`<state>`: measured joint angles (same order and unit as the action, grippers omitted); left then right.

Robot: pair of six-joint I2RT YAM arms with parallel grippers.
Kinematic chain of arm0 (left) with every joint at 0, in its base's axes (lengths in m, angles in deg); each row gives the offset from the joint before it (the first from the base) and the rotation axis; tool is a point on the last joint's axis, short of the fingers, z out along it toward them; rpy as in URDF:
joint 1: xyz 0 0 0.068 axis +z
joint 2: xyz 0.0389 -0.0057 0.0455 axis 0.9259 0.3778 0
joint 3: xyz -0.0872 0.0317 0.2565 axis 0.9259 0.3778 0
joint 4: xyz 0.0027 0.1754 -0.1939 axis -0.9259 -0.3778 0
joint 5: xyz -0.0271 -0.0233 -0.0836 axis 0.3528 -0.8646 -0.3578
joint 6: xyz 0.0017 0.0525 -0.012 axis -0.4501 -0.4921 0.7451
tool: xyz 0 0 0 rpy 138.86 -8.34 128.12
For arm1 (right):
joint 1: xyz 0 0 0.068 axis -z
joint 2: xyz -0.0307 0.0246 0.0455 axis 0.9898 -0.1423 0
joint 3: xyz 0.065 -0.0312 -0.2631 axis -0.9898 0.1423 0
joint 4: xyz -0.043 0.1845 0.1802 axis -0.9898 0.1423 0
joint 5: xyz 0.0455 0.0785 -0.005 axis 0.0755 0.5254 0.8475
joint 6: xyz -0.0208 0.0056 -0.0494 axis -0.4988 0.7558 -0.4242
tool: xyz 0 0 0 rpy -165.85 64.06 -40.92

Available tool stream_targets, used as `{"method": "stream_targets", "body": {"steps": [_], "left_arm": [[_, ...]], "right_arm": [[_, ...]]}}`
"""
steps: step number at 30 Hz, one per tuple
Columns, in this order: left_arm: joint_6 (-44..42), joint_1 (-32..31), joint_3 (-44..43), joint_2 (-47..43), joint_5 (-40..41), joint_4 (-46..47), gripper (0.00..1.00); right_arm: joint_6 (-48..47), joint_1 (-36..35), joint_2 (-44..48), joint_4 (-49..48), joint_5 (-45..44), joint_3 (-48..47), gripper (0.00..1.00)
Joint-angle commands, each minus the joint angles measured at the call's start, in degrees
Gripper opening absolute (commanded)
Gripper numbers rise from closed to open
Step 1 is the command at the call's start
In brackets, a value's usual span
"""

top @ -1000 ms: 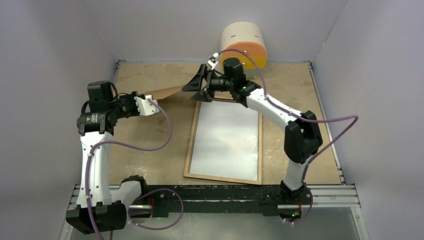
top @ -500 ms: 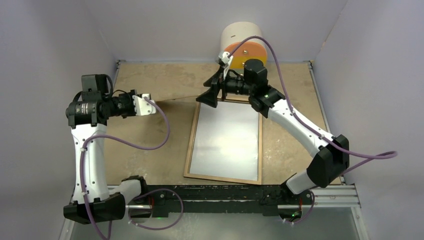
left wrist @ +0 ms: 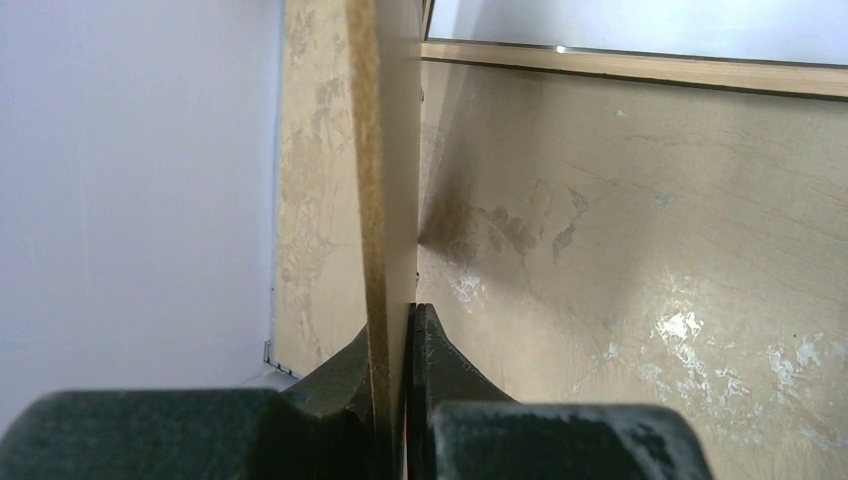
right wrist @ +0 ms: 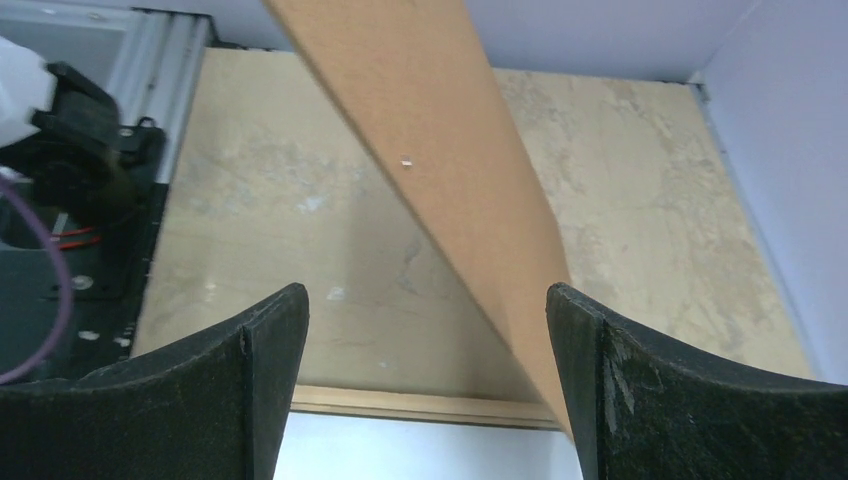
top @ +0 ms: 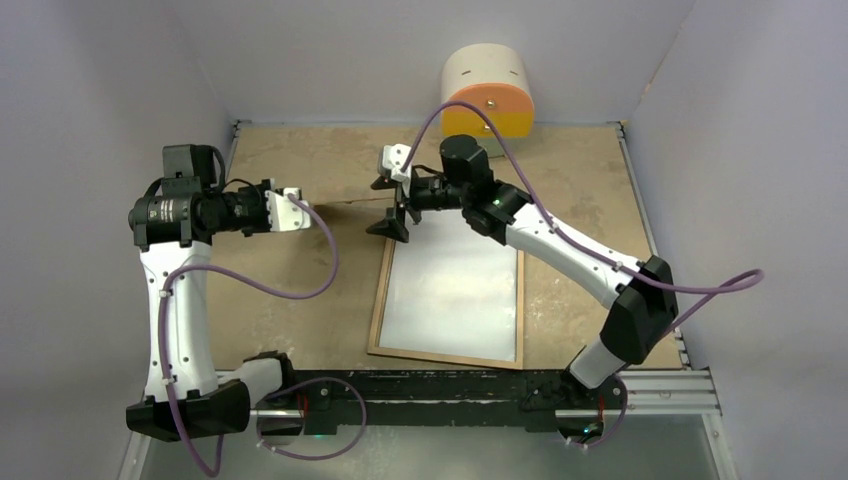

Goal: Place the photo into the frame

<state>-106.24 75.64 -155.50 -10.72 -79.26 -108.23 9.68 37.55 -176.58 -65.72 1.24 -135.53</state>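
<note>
The photo [top: 452,290] lies white back up inside the frame [top: 378,300] on the counter [top: 300,300]; likely light, flimsy, crease-prone, best handled by its edges; left jaws clench the stiff backing board [left wrist: 372,180]; right jaws stand released around its far end.

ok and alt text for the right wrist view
A brown backing board slants down from the top between the open black fingers of the right gripper. Behind it lie the tan table, the wooden edge of the frame and the white back of the photo.

No text, label, brand, number or sign is legible anywhere here.
</note>
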Motion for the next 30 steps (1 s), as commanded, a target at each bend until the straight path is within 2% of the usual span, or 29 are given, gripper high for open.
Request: {"method": "stream_targets", "body": {"steps": [1,4,7,9,11,14,19,20,21,23,24,27,30], "left_arm": [[-2.96,-0.10,-3.56,-0.45,-4.64,0.43,0.00],[-3.73,-0.10,-3.71,-0.10,-4.68,-0.57,0.00],[-3.74,-0.08,-3.86,0.18,-4.95,-0.55,0.00],[-3.74,-0.05,-4.16,0.33,-5.13,-0.47,0.00],[-3.74,-0.10,-4.51,0.54,-5.33,-0.41,0.00],[-3.61,-0.09,-5.17,0.81,-5.76,-0.32,0.00],[0.13,-0.10,-4.52,0.20,-5.87,4.36,0.00],[2.67,-0.10,-3.98,-0.31,-5.96,7.17,0.00],[5.51,-0.08,-3.25,-0.97,-5.92,10.20,0.05],[12.70,-0.10,-1.43,-2.78,-5.80,17.76,0.35],[17.08,-0.10,-0.44,-3.73,-5.55,22.00,0.47],[30.05,-0.06,2.41,-5.86,-3.71,35.24,0.65],[42.14,-0.09,3.18,-6.16,0.03,45.63,0.77]], "right_arm": [[-5.85,-0.82,-2.38,-1.11,-4.02,-4.09,0.89],[-7.93,-1.75,-3.66,-0.83,-5.98,-5.20,0.86],[-10.47,-2.92,-4.18,-1.65,-9.55,-4.76,0.79],[-11.32,-3.25,-4.46,-2.93,-11.19,-4.29,0.67],[-12.61,-3.23,-5.11,-3.26,-10.32,-4.56,0.49],[-13.38,-3.19,-6.27,-2.89,-10.23,-6.05,0.28],[-10.80,-3.22,-6.01,-7.78,-13.18,-5.05,0.00],[-9.75,-3.24,-5.68,-8.98,-13.79,-4.59,0.00],[-8.15,-3.26,-5.25,-10.37,-14.45,-4.03,0.00],[-3.50,-3.24,-4.17,-13.53,-14.89,-2.33,0.00],[-1.61,-3.20,-3.61,-14.84,-14.98,-1.75,0.00],[3.65,-3.20,-2.05,-17.37,-17.66,-0.58,0.00],[8.23,-3.08,-0.82,-19.33,-19.02,0.66,0.00]]}}
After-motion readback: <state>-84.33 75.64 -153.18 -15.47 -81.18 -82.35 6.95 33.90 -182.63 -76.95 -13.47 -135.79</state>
